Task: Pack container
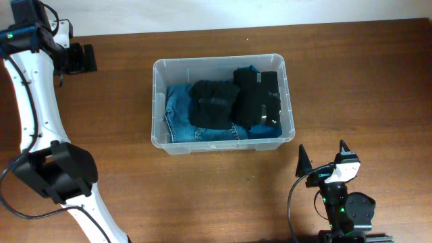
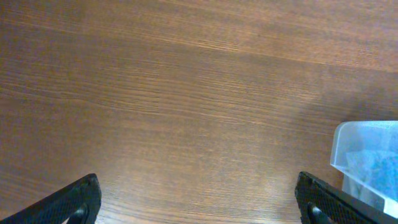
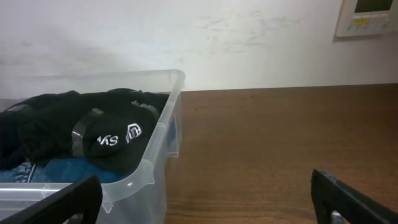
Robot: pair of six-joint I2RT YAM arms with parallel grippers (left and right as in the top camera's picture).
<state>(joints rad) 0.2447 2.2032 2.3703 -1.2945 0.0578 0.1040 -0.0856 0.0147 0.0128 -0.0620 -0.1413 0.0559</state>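
The clear plastic container (image 1: 160, 101) stands in the middle of the table. It holds folded blue jeans (image 1: 179, 115) and black clothes (image 1: 214, 102) with grey stripes. My left gripper (image 1: 81, 59) is open and empty at the far left, well away from the container, whose corner (image 2: 367, 155) shows in the left wrist view. My left gripper's fingers (image 2: 199, 202) frame bare wood. My right gripper (image 1: 322, 156) is open and empty in front of the container's near right corner. In the right wrist view the rim (image 3: 158, 127) and the black clothes (image 3: 93, 134) show beyond my fingers (image 3: 205, 199).
The wooden table (image 1: 351, 81) lies all round the container. A white wall (image 3: 217, 37) stands behind the table with a small panel (image 3: 367, 15) at its upper right.
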